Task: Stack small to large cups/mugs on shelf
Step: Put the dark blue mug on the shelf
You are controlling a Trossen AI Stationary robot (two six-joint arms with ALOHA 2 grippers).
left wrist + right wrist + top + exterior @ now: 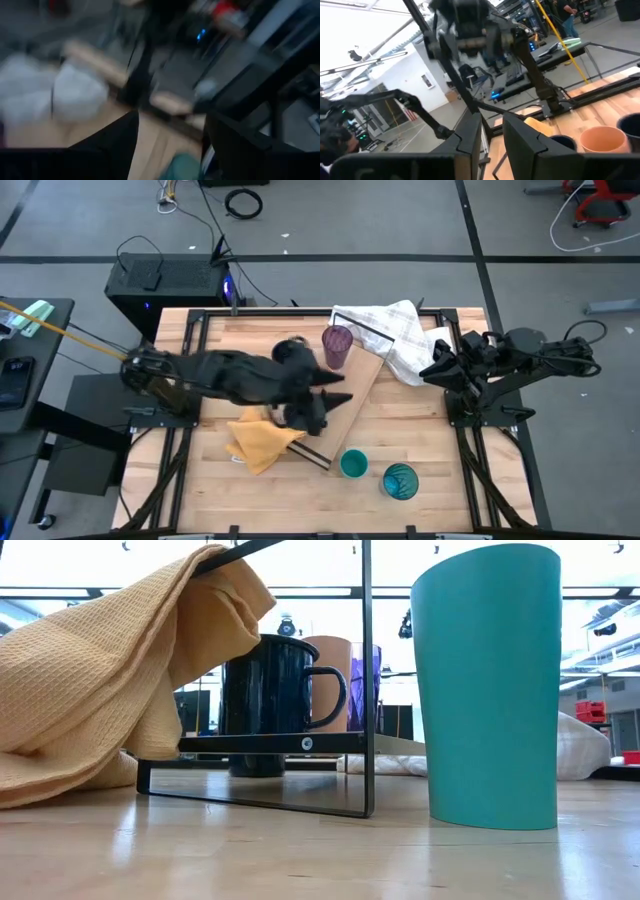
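Standing upright on the shelf (352,395), the purple tumbler (337,346) looks empty; the small teal cup (353,464) and patterned tumbler (401,481) stand on the table, well away from it. Left gripper (318,412) hovers above, fingers parted.

The light-wood shelf (350,395) lies slanted on the table, the left gripper (318,418) over it. A purple tumbler (337,346) stands upright beyond that gripper; a small teal cup (353,464) and patterned teal-blue tumbler (400,481) stand upright near the shelf. A navy mug (270,690) and orange cup (335,680) stand together.
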